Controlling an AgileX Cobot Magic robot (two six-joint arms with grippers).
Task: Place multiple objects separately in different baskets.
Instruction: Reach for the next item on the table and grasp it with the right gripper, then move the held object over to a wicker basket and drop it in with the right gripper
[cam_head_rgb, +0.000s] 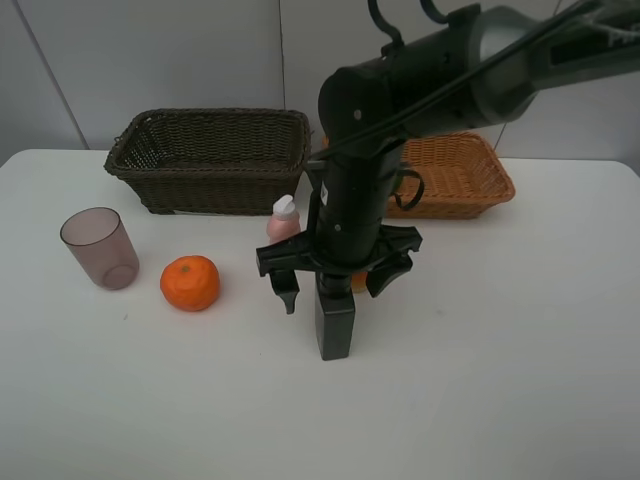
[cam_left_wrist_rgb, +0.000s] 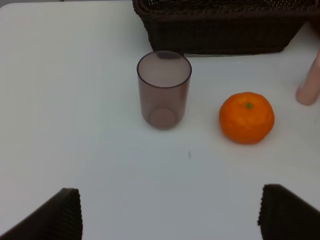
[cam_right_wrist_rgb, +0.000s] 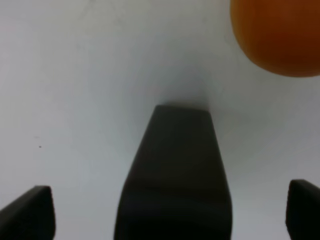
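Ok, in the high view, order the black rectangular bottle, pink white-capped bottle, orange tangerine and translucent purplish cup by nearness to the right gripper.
1. Black rectangular bottle, between the fingers of the right gripper.
2. Pink white-capped bottle, just behind, leftward.
3. Orange tangerine, farther left.
4. Translucent purplish cup, far left.

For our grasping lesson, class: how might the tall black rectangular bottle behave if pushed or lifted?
The tall black rectangular bottle stands upright on a narrow base, so a sideways push would probably tip it. Its flat sides likely resist rolling.
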